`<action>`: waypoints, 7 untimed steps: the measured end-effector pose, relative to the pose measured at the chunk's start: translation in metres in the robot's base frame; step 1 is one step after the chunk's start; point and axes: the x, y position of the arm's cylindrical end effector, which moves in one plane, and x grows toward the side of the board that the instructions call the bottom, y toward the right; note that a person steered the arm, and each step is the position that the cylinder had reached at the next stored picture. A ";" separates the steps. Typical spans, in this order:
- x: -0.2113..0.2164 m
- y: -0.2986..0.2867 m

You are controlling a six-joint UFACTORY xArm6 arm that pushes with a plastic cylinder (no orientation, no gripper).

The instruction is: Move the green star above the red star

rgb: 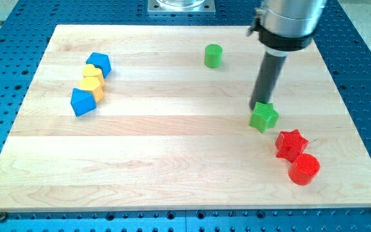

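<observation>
The green star (pixel 263 117) lies on the wooden board (pixel 172 161) at the view's right of centre. The red star (pixel 291 144) lies just below and to the right of it, a small gap apart. My tip (pixel 259 105) stands at the green star's upper left edge, touching or nearly touching it. The dark rod rises from there to the arm's grey body at the view's top.
A red cylinder (pixel 304 169) sits right below the red star. A green cylinder (pixel 213 56) stands near the view's top centre. At the left, two blue blocks (pixel 98 64) (pixel 82 102) and two yellow blocks (pixel 93 72) (pixel 93 86) form a cluster.
</observation>
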 end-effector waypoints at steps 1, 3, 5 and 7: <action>0.008 -0.061; 0.024 0.004; 0.033 0.022; 0.025 0.026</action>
